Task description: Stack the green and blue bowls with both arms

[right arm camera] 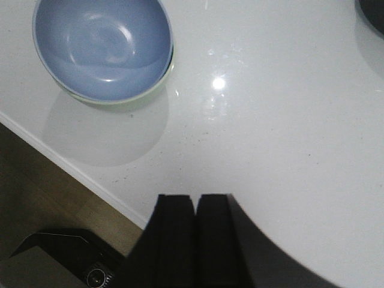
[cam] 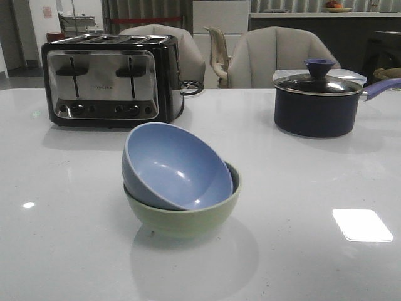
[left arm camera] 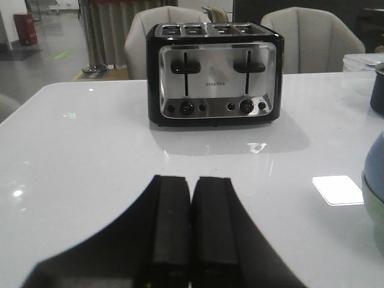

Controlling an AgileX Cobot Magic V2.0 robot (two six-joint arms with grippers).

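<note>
Matte periwinkle-blue bowl [cam: 177,166] tilted inside sage-green bowl [cam: 188,216], hiding its interior, on white counter [cam: 301,188]; left pincer [left arm camera: 191,222] and right pincer [right arm camera: 195,234] pressed together, empty

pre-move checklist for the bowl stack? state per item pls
1. Blue bowl inside green bowl: ok, it is nested.
2. Blue bowl seated level: not ok, it sits tilted, its opening facing the camera in the front view.
3. Left gripper free of load: ok, jaws shut on nothing, clear of the bowls.
4. Right gripper free of load: ok, jaws shut on nothing, apart from the stack.
5. Stack clear of toaster and saucepan: ok, both stand behind it with bare table between.
6. Stack stable if nudged: cannot tell; the tilt suggests the blue bowl may shift.
</note>
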